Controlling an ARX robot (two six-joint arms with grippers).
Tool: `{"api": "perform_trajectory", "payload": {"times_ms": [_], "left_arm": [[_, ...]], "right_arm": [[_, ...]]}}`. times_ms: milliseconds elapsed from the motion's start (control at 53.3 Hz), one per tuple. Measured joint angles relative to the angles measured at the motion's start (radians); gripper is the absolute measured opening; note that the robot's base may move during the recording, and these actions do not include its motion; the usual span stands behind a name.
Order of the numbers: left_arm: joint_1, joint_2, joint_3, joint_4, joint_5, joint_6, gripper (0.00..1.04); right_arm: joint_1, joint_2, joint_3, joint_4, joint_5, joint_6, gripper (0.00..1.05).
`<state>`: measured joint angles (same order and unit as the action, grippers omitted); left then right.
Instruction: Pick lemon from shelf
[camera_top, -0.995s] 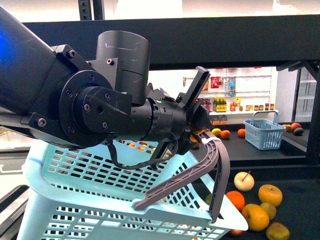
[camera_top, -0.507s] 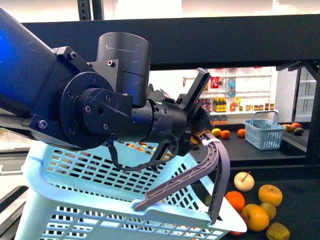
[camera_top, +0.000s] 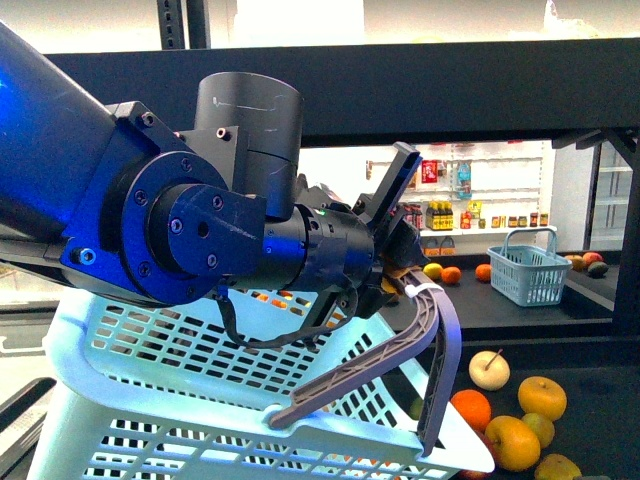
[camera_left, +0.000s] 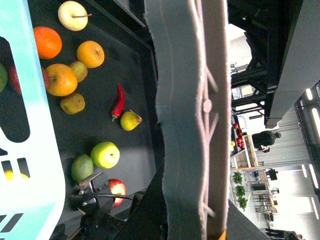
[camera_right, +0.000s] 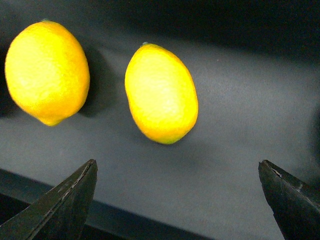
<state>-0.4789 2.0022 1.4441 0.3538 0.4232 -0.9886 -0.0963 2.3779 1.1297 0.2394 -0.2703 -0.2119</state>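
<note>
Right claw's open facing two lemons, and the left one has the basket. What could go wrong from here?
1. The lemons lie close together. Closing the right claw on the centred lemon could nudge the other lemon, and either may roll on the smooth shelf tray.
2. The left claw carries the basket by its handle alone, so it could swing.

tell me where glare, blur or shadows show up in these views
front view: blue glare on the left arm, top strip blown white; left wrist view: basket handle close and soft, background overexposed; right wrist view: lemons bright, casting soft shadows on the shelf.
</note>
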Motion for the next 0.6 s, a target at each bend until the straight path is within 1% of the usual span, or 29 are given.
{"api": "perform_trajectory", "payload": {"times_ms": [206,357,601], "left_arm": [[0.0,0.0,0.0,0.0,0.001,0.0,0.09],[0.0,0.0,0.0,0.0,0.0,0.0,0.09],[0.0,0.0,0.0,0.0,0.0,0.0,0.09]], "right_arm": [[0.019,0.077,0.093,0.028,-0.015,-0.061,0.97],[0.043,0.148,0.187,0.001,-0.014,-0.112,0.97],[0.067,0.224,0.266,-0.018,-0.011,-0.153,0.97]]}}
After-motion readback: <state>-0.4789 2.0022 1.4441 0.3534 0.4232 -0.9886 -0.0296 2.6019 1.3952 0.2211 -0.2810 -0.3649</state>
